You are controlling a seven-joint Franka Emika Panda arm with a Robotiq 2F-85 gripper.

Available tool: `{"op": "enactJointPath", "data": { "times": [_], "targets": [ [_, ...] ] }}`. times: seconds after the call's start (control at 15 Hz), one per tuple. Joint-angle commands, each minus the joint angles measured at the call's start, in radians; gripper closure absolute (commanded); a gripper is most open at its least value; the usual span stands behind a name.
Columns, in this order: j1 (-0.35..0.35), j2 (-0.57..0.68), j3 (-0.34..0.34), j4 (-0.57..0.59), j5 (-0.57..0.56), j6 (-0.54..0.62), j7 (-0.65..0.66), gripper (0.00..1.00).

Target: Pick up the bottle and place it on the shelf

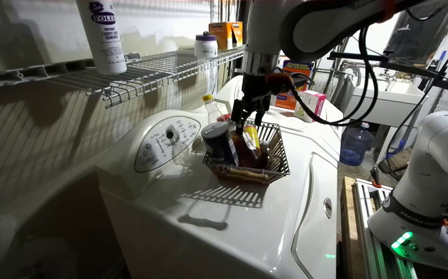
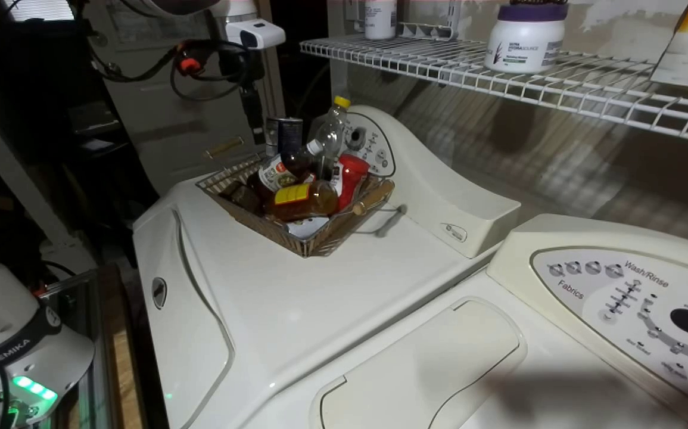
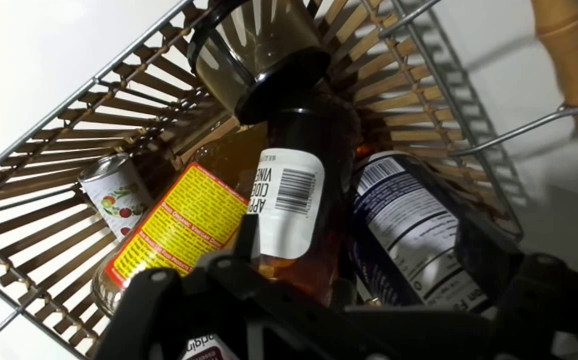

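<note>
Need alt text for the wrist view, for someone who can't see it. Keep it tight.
Open black robot hand over a slatted basket, its spread fingers in front of a dark, white-labelled bottle and a blue canister. The basket also holds a yellow-labelled bottle, a small silver-topped container and a smoky see-through container.

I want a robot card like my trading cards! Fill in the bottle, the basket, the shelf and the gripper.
To move: dark brown bottle
Where now: tilted, inside the slatted basket, on a white machine
Goes to: white wire shelf
On it: purple-lidded jar, orange box, tall white bottle
Grabbing: nothing; the gripper is open above the basket
</note>
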Motion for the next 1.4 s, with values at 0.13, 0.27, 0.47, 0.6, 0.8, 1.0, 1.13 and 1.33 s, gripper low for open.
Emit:
{"op": "enactJointPath", "data": {
  "times": [0.13,0.27,0.47,0.6,0.8,1.0,1.13,1.33],
  "targets": [
    [0.001,0.004,-0.058,-0.052,0.140,0.108,-0.043,0.00],
    [0.001,-0.012,-0.073,-0.079,0.174,0.151,-0.089,0.00],
    [-0.003,-0.019,-0.083,-0.108,0.172,0.208,-0.135,0.00],
    [-0.002,-0.016,-0.091,-0.122,0.170,0.239,-0.169,0.00],
    [-0.004,-0.015,-0.099,-0.146,0.162,0.278,-0.214,0.00],
    [-0.009,-0.017,-0.106,-0.169,0.154,0.319,-0.233,0.00],
    [-0.013,-0.015,-0.111,-0.181,0.158,0.353,-0.243,0.00],
    [-0.012,-0.008,-0.119,-0.199,0.175,0.419,-0.255,0.00]
  ]
}}
